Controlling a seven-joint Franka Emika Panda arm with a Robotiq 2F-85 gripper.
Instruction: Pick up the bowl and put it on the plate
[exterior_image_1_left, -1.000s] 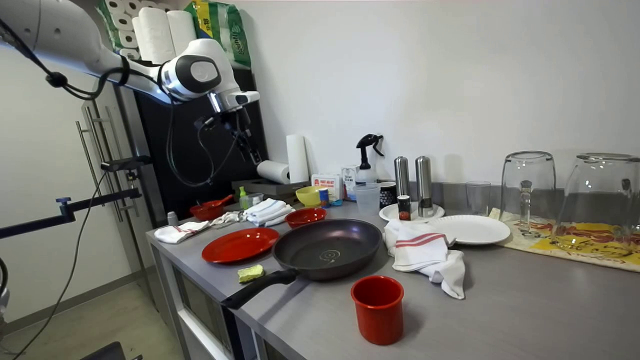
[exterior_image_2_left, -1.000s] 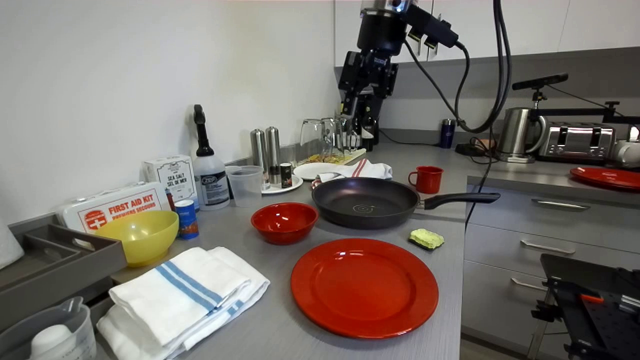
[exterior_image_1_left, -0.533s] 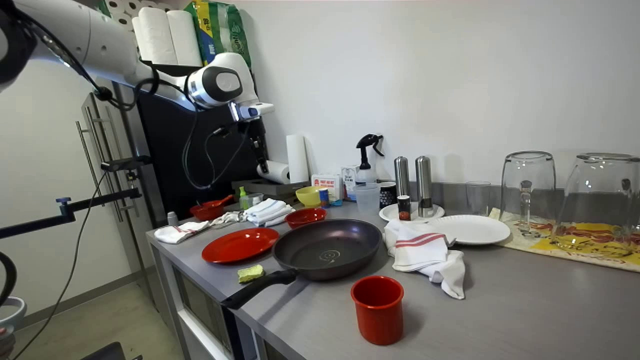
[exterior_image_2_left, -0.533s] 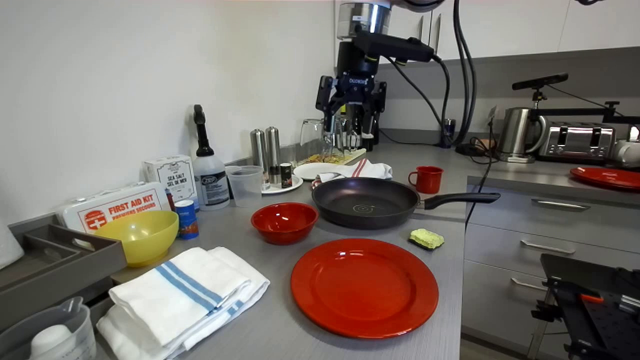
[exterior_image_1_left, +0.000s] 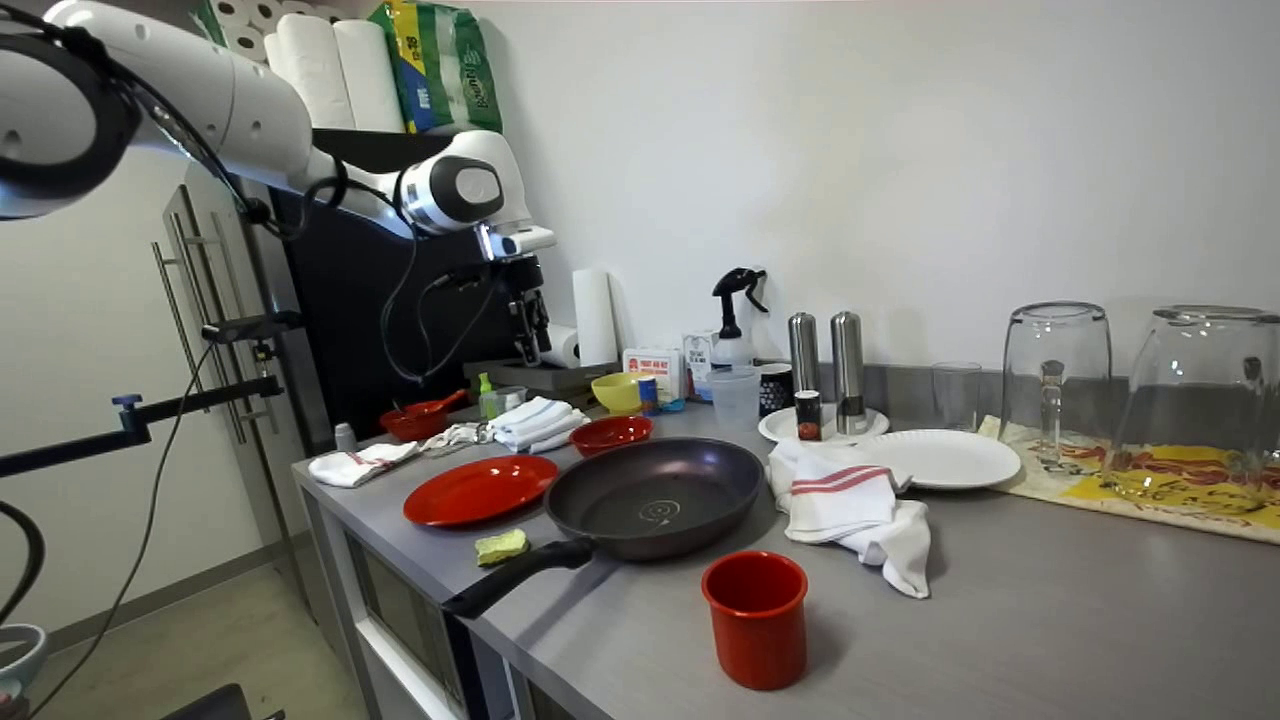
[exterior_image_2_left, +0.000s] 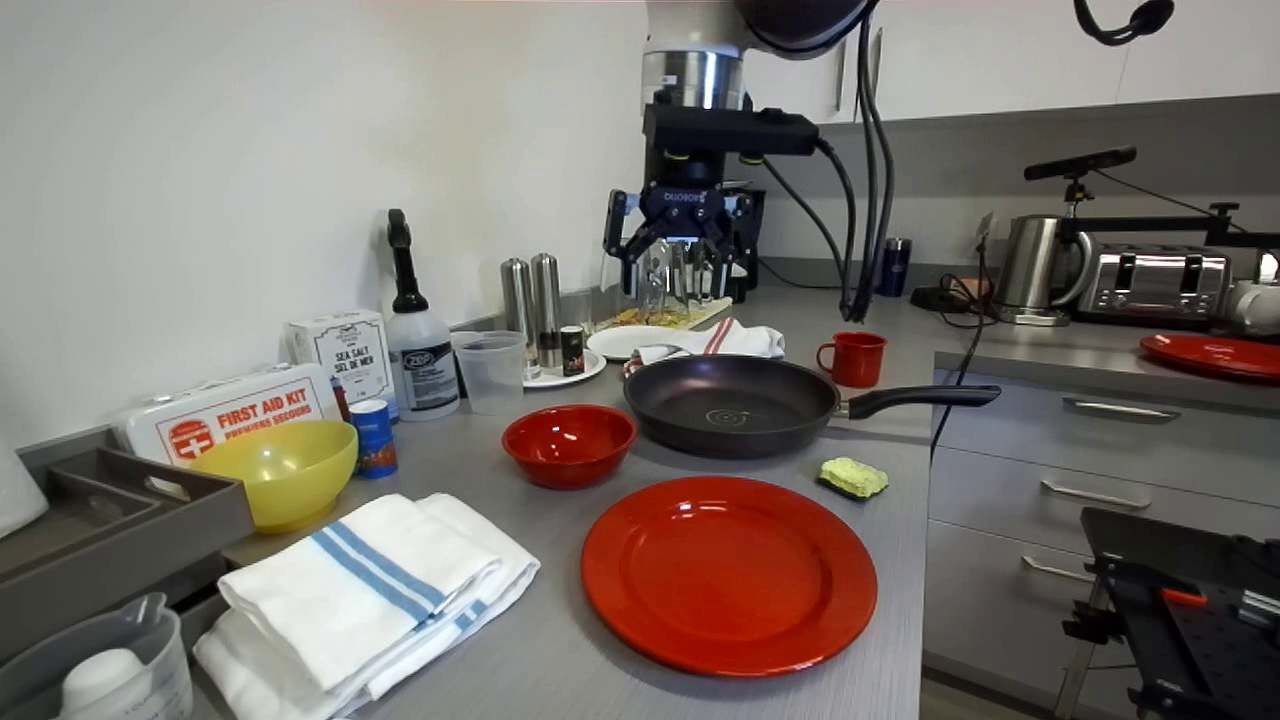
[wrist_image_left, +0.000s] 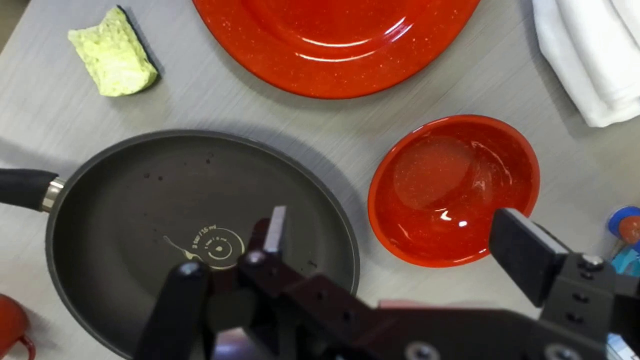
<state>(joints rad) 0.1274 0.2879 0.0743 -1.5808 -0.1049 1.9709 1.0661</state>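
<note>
The red bowl (exterior_image_2_left: 569, 447) is noted upright on the tabletop (exterior_image_2_left: 530, 650), just beside the red plate (exterior_image_2_left: 728, 575), not touching it. The gripper (exterior_image_2_left: 674, 282), above the plate's level, is spread wide and holds nothing, presumably to admit the bowl's rim.

Red plate (wrist_image_left: 337, 50) partly beyond the wrist view's top edge, bowl (wrist_image_left: 450, 187) partly behind one of the fingers (wrist_image_left: 525, 257)

The arm (exterior_image_1_left: 250, 110) I steer: white, rounded; joint cover (exterior_image_1_left: 466, 190), dark with pale centre; wrist collar (exterior_image_2_left: 692, 78), silver; cables (exterior_image_2_left: 855, 300), black; gripper (exterior_image_2_left: 673, 284), black, pale-lettered; fingers (wrist_image_left: 525, 256), black, grey-edged; screws (wrist_image_left: 592, 261), silver-headed.
</note>
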